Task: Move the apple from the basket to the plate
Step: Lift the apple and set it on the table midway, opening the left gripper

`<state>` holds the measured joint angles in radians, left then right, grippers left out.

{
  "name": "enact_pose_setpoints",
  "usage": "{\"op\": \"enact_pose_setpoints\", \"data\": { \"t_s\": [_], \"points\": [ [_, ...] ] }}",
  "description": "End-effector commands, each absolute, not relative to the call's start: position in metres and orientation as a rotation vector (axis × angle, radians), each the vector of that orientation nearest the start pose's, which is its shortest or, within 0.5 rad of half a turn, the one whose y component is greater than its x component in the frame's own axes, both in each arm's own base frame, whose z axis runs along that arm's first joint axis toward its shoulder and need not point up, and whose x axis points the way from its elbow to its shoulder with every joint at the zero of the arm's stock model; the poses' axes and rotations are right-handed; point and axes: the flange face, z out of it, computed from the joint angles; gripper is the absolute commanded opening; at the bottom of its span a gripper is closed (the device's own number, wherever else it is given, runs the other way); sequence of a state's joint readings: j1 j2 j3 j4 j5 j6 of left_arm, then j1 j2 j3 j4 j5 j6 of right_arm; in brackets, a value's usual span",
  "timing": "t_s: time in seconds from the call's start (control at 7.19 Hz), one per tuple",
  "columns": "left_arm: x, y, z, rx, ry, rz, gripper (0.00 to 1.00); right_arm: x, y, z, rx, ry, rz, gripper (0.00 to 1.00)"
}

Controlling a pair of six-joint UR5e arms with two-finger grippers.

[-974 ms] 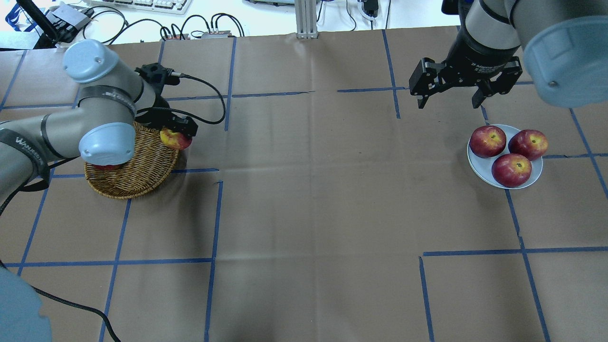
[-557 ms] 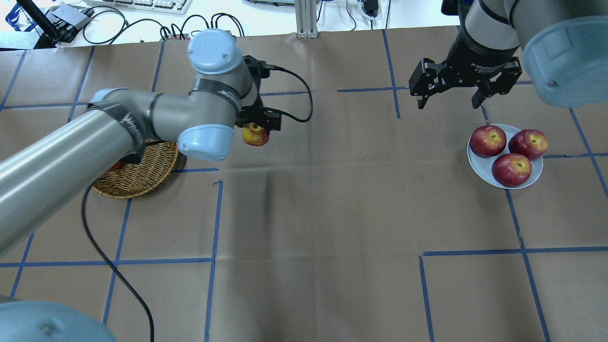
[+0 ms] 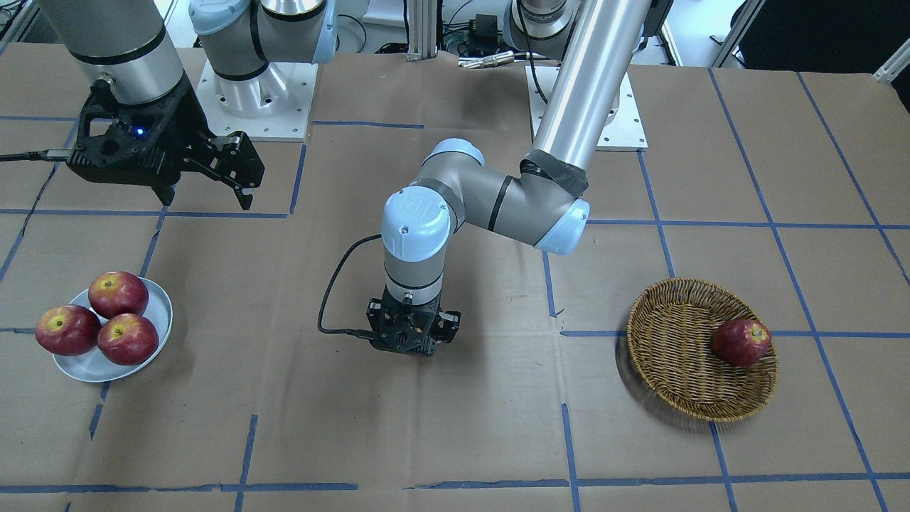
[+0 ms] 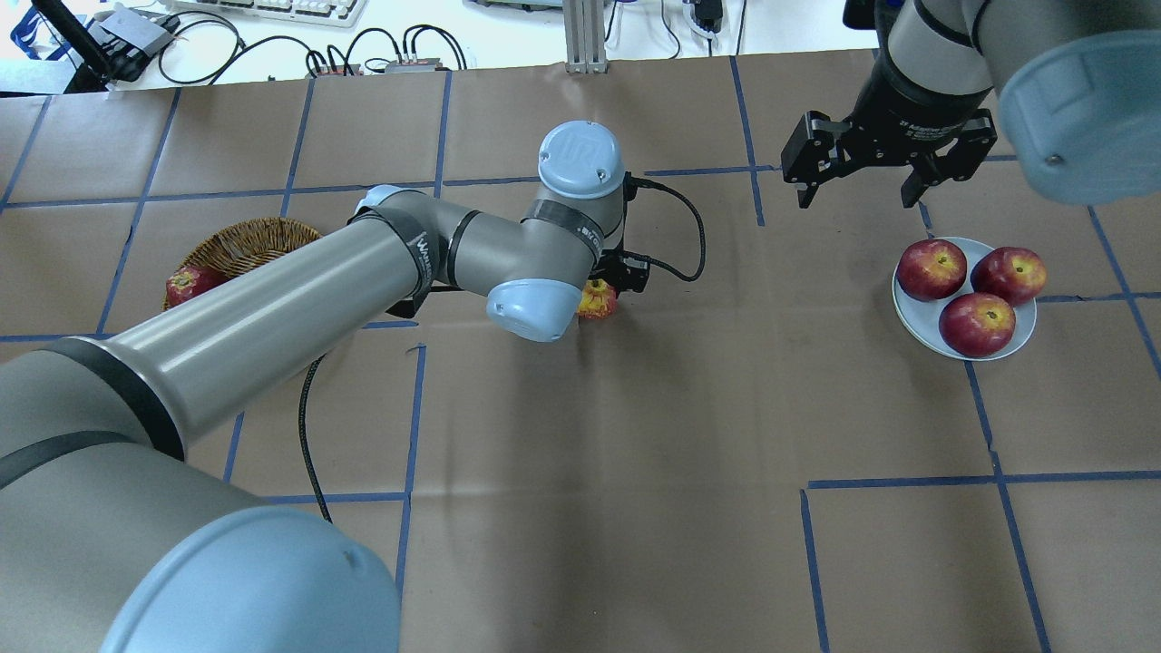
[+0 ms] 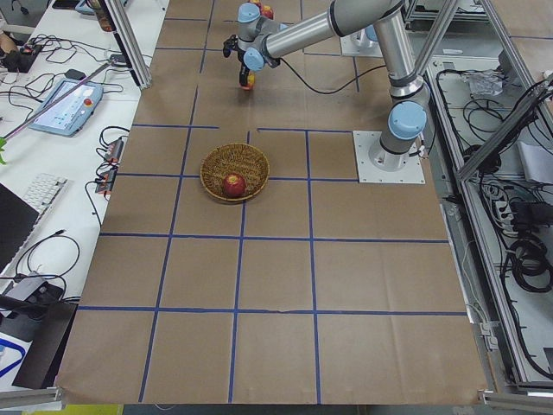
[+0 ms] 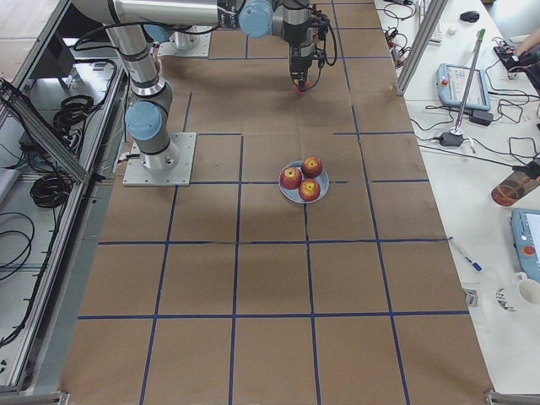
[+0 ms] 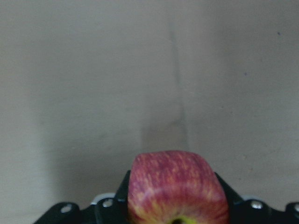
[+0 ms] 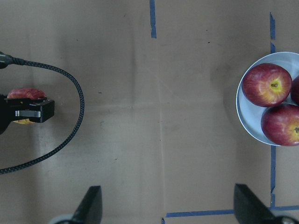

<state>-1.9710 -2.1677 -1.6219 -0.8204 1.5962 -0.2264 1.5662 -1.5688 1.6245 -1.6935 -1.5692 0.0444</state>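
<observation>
My left gripper is shut on the pale pinkish-red apple and holds it over the middle of the table, well to the right of the wicker basket. The apple fills the bottom of the left wrist view, between the jaws. My right gripper is open and empty, hovering just behind the white plate at the right. In the front-facing view the left gripper hides the apple.
One dark red apple lies in the basket. Three dark red apples cover most of the plate. The left gripper's cable loops beside it. Brown paper with blue tape lines covers the table.
My left arm has carried the apple from the basket's right rim rightward to the middle of the table. The right arm has not moved.
</observation>
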Motion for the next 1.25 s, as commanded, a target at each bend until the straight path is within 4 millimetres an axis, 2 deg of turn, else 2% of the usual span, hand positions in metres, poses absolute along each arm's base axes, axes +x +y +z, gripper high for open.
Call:
{"op": "enact_pose_setpoints", "data": {
  "t_s": [0.0,0.28,0.42,0.56,0.7,0.83,0.97,1.11],
  "points": [
    [-0.380,-0.554,0.190,0.280,3.133,-0.166,0.94,0.131,-0.499,0.473,0.077,3.136,-0.106,1.00],
    [-0.377,-0.550,0.195,0.275,3.129,-0.156,0.99,0.131,-0.499,0.473,0.075,3.138,-0.106,1.00],
    [-0.376,-0.550,0.214,0.277,3.134,-0.200,0.99,0.131,-0.499,0.473,0.060,3.140,-0.106,1.00],
    [-0.352,-0.546,0.273,0.243,3.135,-0.222,0.99,0.131,-0.499,0.473,0.065,3.143,-0.106,1.00],
    [-0.297,-0.544,0.346,0.212,3.127,-0.169,0.99,0.131,-0.499,0.474,0.077,3.140,-0.109,1.00],
    [-0.247,-0.528,0.409,0.263,3.114,-0.188,0.99,0.131,-0.498,0.475,0.079,3.137,-0.111,1.00],
    [-0.192,-0.500,0.455,0.313,3.099,-0.135,0.99,0.132,-0.495,0.482,0.081,3.133,-0.132,1.00],
    [-0.151,-0.478,0.488,0.318,3.094,-0.098,0.99,0.135,-0.490,0.486,0.072,3.135,-0.147,1.00]
  ]
}}
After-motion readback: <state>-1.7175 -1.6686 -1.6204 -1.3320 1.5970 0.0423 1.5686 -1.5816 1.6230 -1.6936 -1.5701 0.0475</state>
